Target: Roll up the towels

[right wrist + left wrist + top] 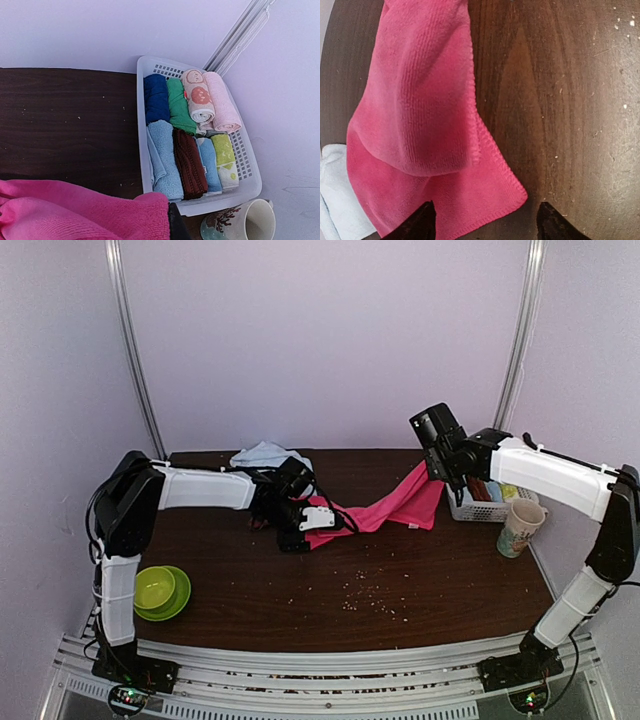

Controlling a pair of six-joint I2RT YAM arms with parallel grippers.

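Pinched corner of magenta towel (400, 505) high in right gripper (434, 474) to stretch it out; poised left gripper (485, 222), jaws spread, astride the opposite corner, seemingly for clamping.

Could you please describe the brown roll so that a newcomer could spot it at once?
Find the white basket at the table's right edge. In its row nearest the patterned cup, the brown roll lies between two pale blue rolls; it alone is dark brown and ribbed.
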